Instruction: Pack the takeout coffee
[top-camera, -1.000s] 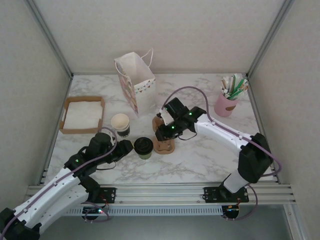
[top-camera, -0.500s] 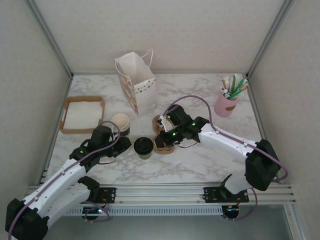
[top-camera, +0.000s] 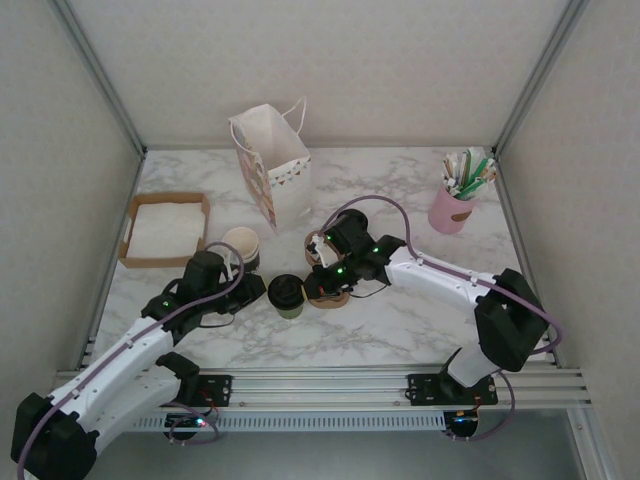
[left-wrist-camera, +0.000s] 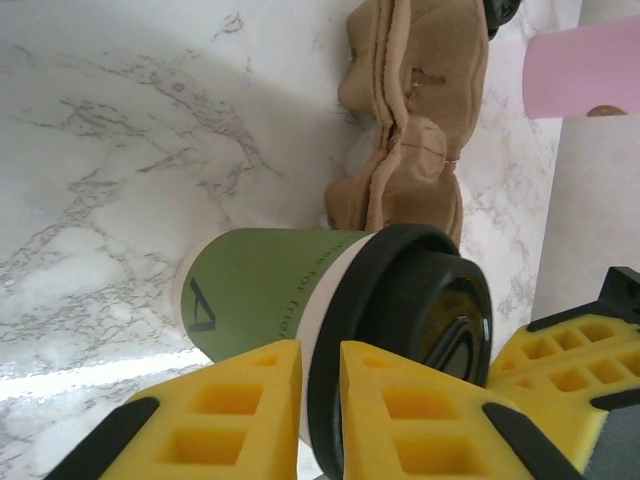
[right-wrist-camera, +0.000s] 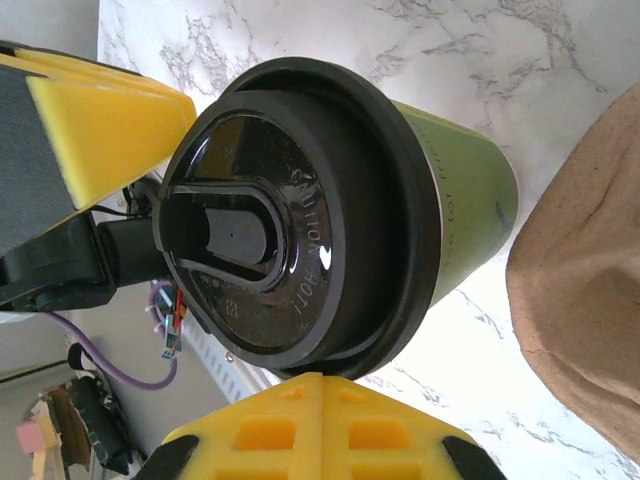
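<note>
Takeout coffee (top-camera: 287, 293): upright on table (top-camera: 400, 320), lid (right-wrist-camera: 290, 200) on, beside carrier (left-wrist-camera: 405, 130).
Left gripper (left-wrist-camera: 320, 410): pads (left-wrist-camera: 400, 410) nearly together at the lid's rim; can't tell if gripping.
Right gripper (right-wrist-camera: 320, 425): jaws closed, empty, just beside the coffee.

Layout of the white marble table (top-camera: 420, 310), seen from above

The dark olive-green paper coffee cup with a round black plastic lid (top-camera: 287, 295) stands near the front. Just to its right is the brown cardboard two-cup carrier (left-wrist-camera: 410, 130). Behind-left is the lidless paper cup stack (top-camera: 241, 248), and farther left the brown cardboard tray (top-camera: 127, 240) holding white napkins (top-camera: 165, 228). The white paper handled bag (top-camera: 275, 170) is behind centre and the pink straw-filled cup (top-camera: 450, 213) is rear right.
</note>
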